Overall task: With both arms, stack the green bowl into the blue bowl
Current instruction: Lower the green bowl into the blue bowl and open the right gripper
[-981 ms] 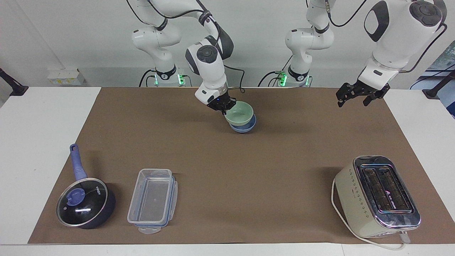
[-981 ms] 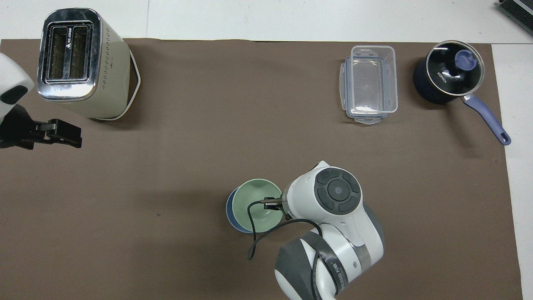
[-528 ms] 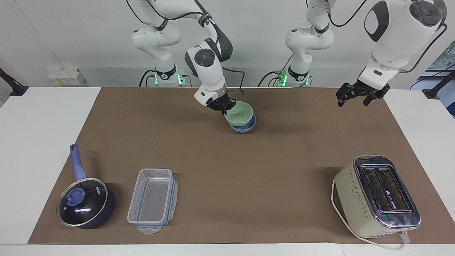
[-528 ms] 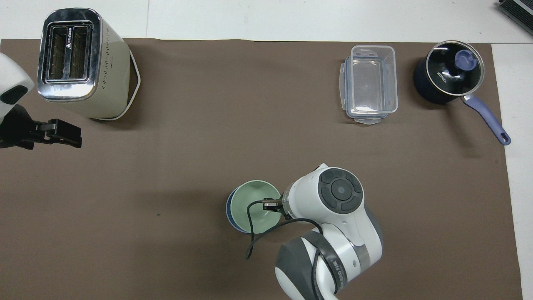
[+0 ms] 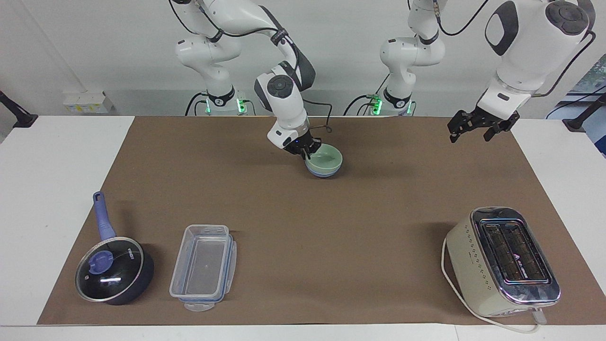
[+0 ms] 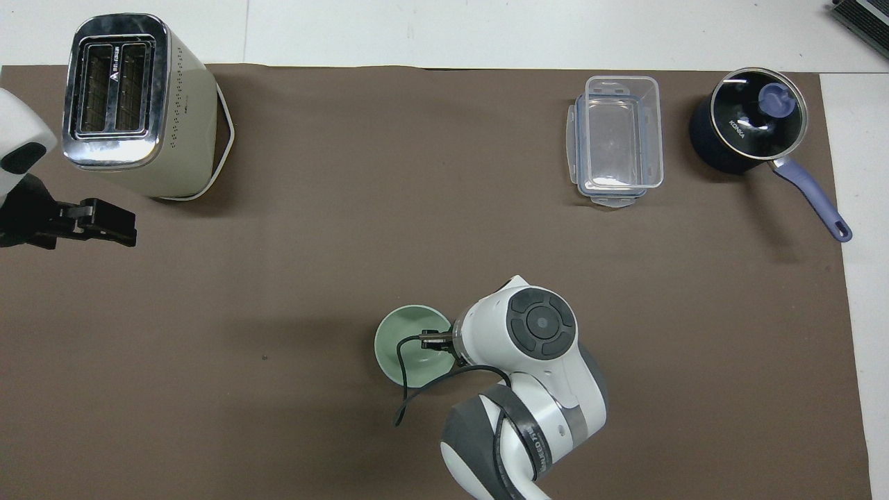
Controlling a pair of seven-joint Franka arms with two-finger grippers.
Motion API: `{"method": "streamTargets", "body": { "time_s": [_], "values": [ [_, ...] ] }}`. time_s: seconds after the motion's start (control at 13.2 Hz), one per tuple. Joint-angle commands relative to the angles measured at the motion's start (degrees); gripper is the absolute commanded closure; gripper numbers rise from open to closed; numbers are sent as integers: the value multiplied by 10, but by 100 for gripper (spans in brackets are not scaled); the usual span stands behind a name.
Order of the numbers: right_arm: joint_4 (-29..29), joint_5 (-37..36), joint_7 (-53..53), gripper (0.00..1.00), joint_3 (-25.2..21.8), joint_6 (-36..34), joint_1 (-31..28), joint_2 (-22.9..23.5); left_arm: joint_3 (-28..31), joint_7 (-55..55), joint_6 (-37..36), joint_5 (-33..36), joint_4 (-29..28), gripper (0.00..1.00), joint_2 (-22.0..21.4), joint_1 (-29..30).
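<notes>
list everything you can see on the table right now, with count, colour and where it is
green bowl: 1, pale mint green, nested in the blue bowl, mid-table, nearer to the robots than the other things
blue bowl: 1, periwinkle blue, on the mat under the green bowl, only its lower part showing
saucepan: 1, dark with a glass lid and blue handle, at the right arm's end, farther from the robots than the bowls
food container: 1, clear plastic, empty, beside the saucepan
toaster: 1, cream and chrome, at the left arm's end
mat: 1, brown, covering the white table
right gripper: 1, black, at the green bowl's rim
left gripper: 1, black, open, waiting in the air over the mat's edge
</notes>
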Motion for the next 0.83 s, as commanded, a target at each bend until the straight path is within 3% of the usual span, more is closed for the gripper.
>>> {"method": "streamTargets", "body": {
  "time_s": [0.0,0.3,0.45,0.6,0.75],
  "values": [
    [12,16,6,32,1,2,1,-2,-2,-2,2,1,4,0,2,4],
    [39,13,12,11,-6,-56,-16,-57,-2,-2,3,1,4,0,2,4],
    [40,3,-2,0,-7,-91,-75,-102,-2,-2,2,1,4,0,2,4],
    [46,-20,-39,0,-8,-109,-133,-134,-2,-2,3,1,4,0,2,3],
    [109,-67,-63,0,-8,-168,-193,-140,-2,-2,2,1,4,0,2,4]
  ]
}}
